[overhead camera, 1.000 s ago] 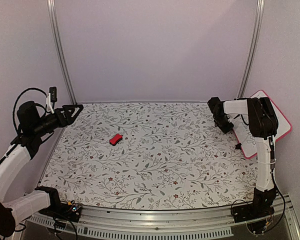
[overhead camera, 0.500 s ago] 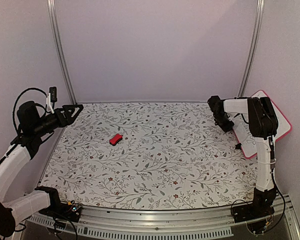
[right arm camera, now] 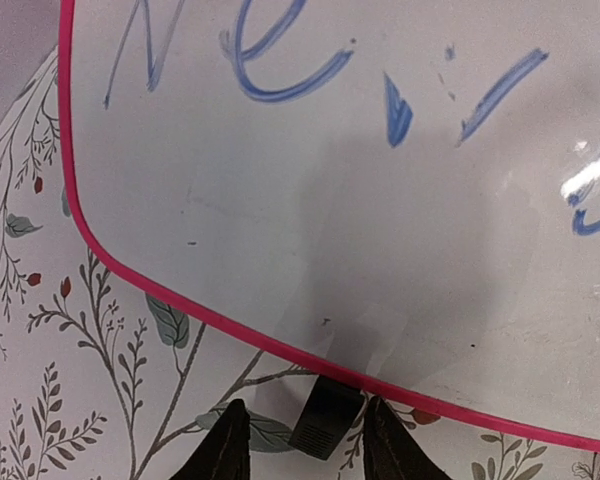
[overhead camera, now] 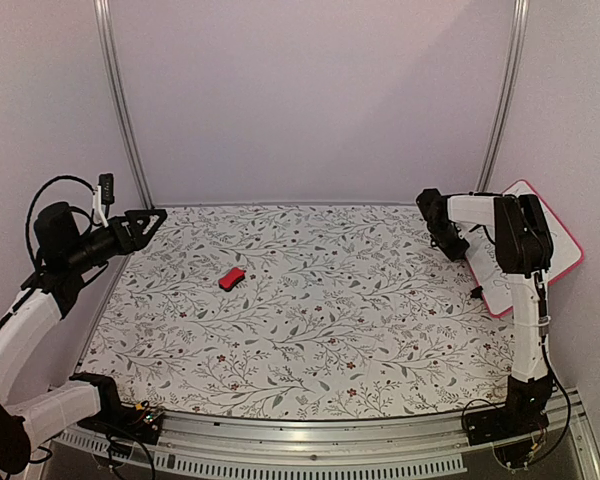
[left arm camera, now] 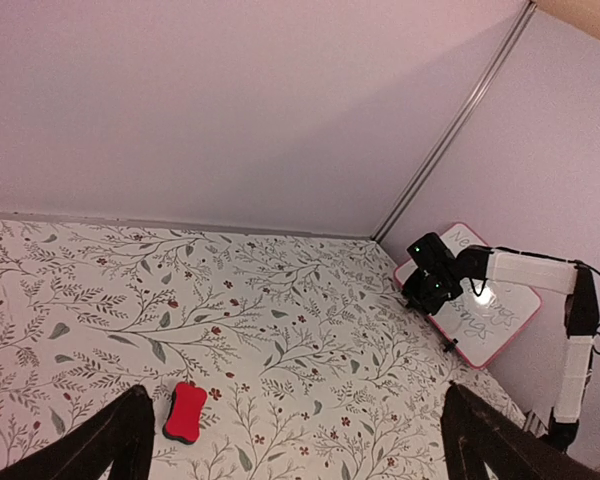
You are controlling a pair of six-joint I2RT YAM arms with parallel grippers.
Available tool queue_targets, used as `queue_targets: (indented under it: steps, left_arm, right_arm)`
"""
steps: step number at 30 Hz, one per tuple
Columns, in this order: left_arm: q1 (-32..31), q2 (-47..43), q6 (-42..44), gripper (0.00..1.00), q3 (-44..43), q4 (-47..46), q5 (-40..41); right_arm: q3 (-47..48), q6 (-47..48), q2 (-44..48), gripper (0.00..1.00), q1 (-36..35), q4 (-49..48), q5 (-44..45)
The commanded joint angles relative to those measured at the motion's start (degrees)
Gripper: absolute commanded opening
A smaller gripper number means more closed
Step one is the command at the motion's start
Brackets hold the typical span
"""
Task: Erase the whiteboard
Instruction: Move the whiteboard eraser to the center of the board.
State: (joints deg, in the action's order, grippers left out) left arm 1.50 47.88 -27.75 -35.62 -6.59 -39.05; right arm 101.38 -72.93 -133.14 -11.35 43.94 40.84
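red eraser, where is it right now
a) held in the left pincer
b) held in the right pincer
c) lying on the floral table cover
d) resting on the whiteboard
c: the red eraser lies by itself on the floral table cover, well away from the whiteboard at the table's right edge.

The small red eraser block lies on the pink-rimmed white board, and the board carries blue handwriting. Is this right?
Not quite. The top external view shows the small red eraser block lying on the flower-patterned table cover, left of centre, far from the pink-rimmed white board. The board does carry blue handwriting.
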Motion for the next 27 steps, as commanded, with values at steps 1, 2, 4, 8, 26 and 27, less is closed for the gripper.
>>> queue_targets:
  steps: [1, 2, 4, 8, 26, 27]
  left_arm:
    - [-0.3, 0.0, -0.3, 1.00, 0.8, -1.3, -0.8]
    - [-0.2, 0.0, -0.4, 1.00, 0.9, -1.4, -0.8]
    - [-0.3, 0.1, -0.4, 1.00, 0.9, -1.4, -0.9]
    - [-0.3, 0.3, -0.5, 1.00, 0.9, -1.4, -0.9]
    - [0.0, -0.1, -0.7, 1.00, 1.0, -1.7, -1.2]
    - [0.1, -0.1, -0.8, 1.00, 0.9, -1.7, -1.3]
  right_arm:
    - [1.3, -1.4, -1.6, 0.35, 0.7, 2.6, 1.8]
    - [1.3, -1.6, -1.5, 0.33, 0.8, 2.8, 1.8]
    - [1.3, -2.0, -1.5, 0.30, 0.9, 3.1, 1.9]
    - [1.4, -2.5, -1.6, 0.26, 0.8, 3.5, 1.9]
    - [1.4, -4.3, -1.8, 0.03, 0.1, 5.3, 0.8]
    - [1.2, -4.3, -1.7, 0.03, -0.1, 5.3, 0.7]
